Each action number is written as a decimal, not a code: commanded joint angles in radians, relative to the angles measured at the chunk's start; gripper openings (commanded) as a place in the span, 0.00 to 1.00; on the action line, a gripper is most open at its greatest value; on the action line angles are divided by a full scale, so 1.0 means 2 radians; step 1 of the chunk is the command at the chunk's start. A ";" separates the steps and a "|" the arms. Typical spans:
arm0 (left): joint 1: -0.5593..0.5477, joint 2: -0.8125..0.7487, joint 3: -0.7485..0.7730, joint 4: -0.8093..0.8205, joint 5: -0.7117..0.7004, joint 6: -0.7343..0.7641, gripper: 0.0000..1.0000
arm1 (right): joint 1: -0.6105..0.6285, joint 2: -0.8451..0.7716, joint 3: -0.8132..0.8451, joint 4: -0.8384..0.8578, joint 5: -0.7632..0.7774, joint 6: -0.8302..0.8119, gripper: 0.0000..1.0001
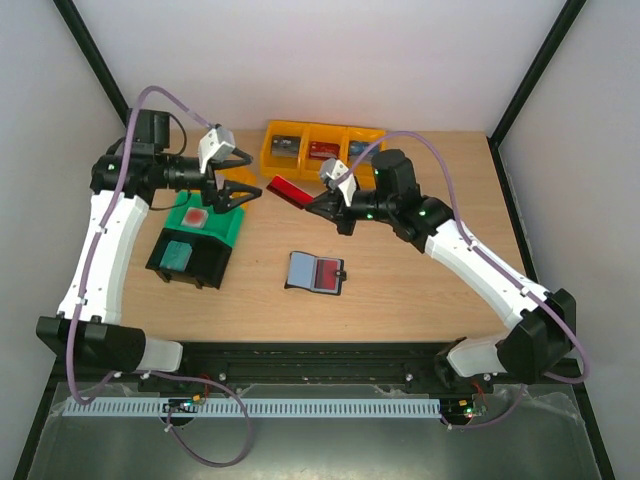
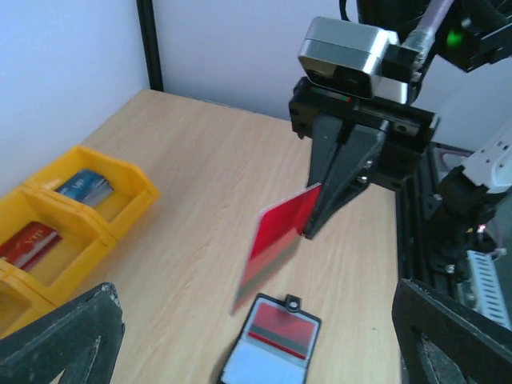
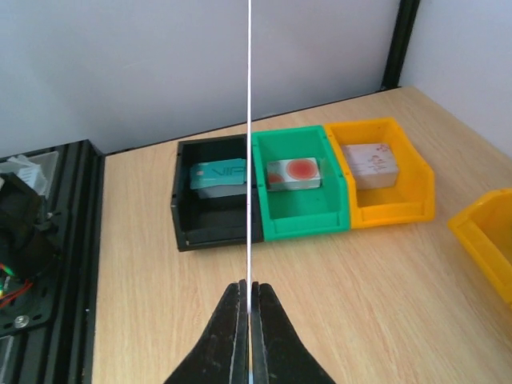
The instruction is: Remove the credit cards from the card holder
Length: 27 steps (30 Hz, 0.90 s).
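The black card holder (image 1: 315, 272) lies open on the table, with a grey-blue pocket on its left half and a red card in its right pocket. It also shows in the left wrist view (image 2: 268, 340). My right gripper (image 1: 310, 205) is shut on a red credit card (image 1: 288, 191) and holds it in the air, behind and left of the holder. The left wrist view shows that card tilted (image 2: 280, 236). The right wrist view shows it edge-on as a thin white line (image 3: 249, 144) between the shut fingers (image 3: 232, 336). My left gripper (image 1: 256, 175) is wide open and empty above the bins at the left.
A black bin (image 3: 214, 204) with a teal card, a green bin (image 3: 302, 192) with a red-dotted card and a yellow bin (image 3: 388, 188) stand in a row at the left. More yellow bins (image 1: 320, 148) with cards stand at the back.
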<state>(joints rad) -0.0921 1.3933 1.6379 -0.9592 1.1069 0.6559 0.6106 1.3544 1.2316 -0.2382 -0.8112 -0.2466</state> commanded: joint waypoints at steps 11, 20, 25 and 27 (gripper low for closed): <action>-0.066 0.036 0.024 0.031 -0.084 -0.017 0.43 | 0.011 0.001 0.008 0.001 -0.074 0.001 0.02; -0.081 0.038 0.041 -0.128 -0.013 0.148 0.36 | 0.010 0.000 0.012 -0.003 -0.053 -0.009 0.02; -0.081 0.040 0.045 -0.146 -0.020 0.174 0.08 | 0.011 -0.007 0.011 -0.005 -0.051 -0.018 0.02; -0.082 0.038 0.043 -0.146 -0.018 0.174 0.02 | 0.011 -0.008 0.009 -0.003 -0.046 -0.019 0.01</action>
<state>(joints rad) -0.2569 1.4715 1.7027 -1.1893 1.0313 0.9215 0.6273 1.3697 1.2316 -0.2394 -0.9169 -0.2623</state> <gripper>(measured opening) 0.067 0.016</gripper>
